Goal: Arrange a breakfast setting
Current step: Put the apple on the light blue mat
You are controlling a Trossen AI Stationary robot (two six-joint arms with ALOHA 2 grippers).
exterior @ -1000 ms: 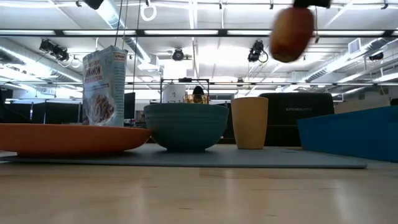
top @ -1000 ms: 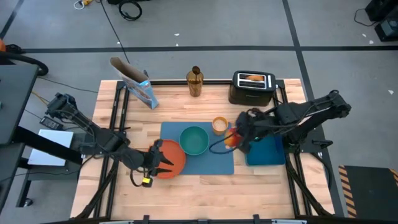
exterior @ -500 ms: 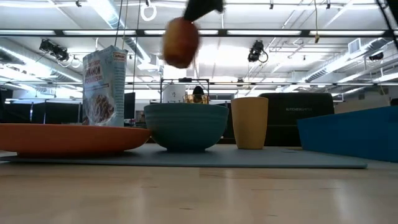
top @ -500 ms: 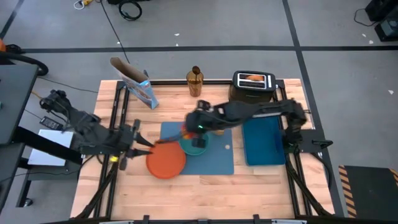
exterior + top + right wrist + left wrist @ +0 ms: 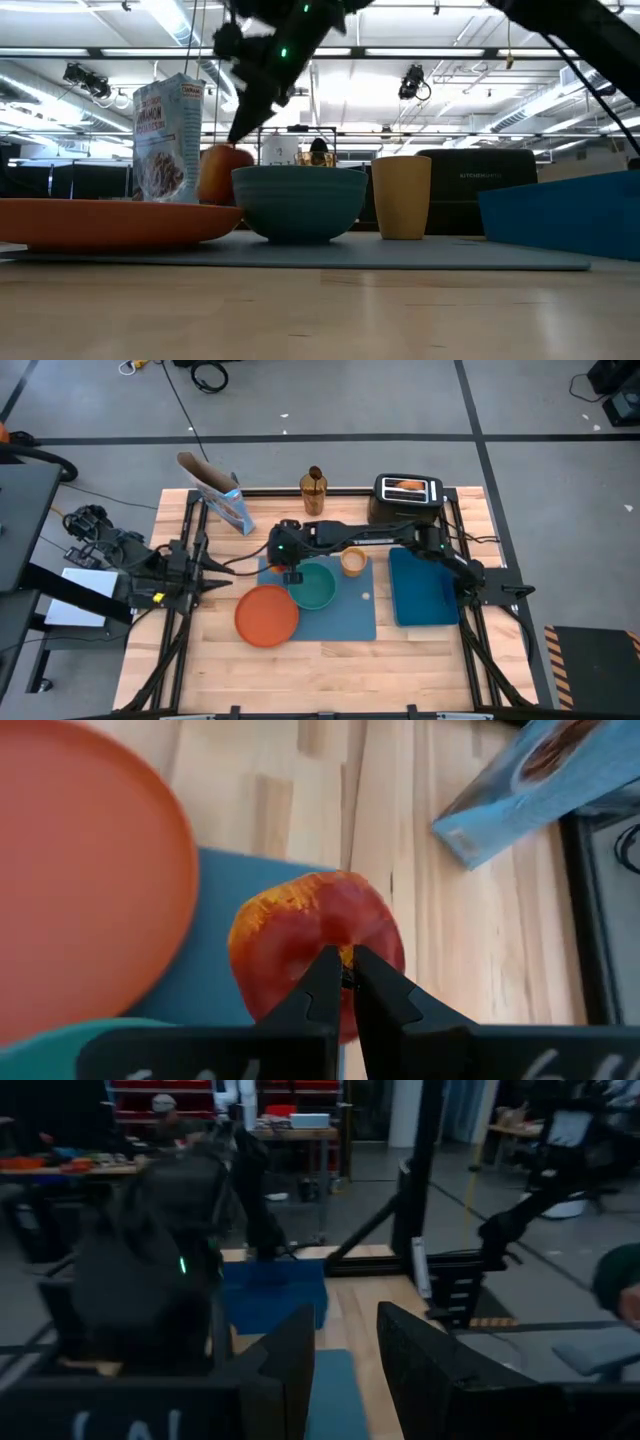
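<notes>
A red and yellow apple (image 5: pixel 315 955) is at the far-left corner of the blue placemat (image 5: pixel 345 622), under my right gripper (image 5: pixel 343 972), which is shut on it. In the low view the apple (image 5: pixel 222 170) shows low behind the orange plate (image 5: pixel 110 222), its underside hidden. The plate (image 5: pixel 267 616) lies on the mat's left edge, with the teal bowl (image 5: pixel 316 588) and orange cup (image 5: pixel 353 562) on the mat. The cereal box (image 5: pixel 226 502) stands at the far left. Toast (image 5: pixel 405 486) sits in the toaster. My left gripper (image 5: pixel 345 1330) is open and empty at the table's left edge. A dark spoon stands in the brown jar. My right gripper pinches the apple at its stem hollow on top (image 5: pixel 345 952), between its two fingertips (image 5: pixel 322 982). The fingers come from above, slanting down from the table's right. The apple sits upright below them; the plate hides whether it rests on the mat.
A black toaster (image 5: pixel 407 502) and a brown jar (image 5: pixel 313 494) stand at the far edge. A blue tray (image 5: pixel 425 590) lies right of the placemat. Bare wood lies along the near edge (image 5: pixel 330 670).
My right gripper has carried the apple from beside the cup toward the table's left, high over the bowl, then down to the placemat's far-left corner. My left gripper has drawn back from the plate toward the table's left edge.
</notes>
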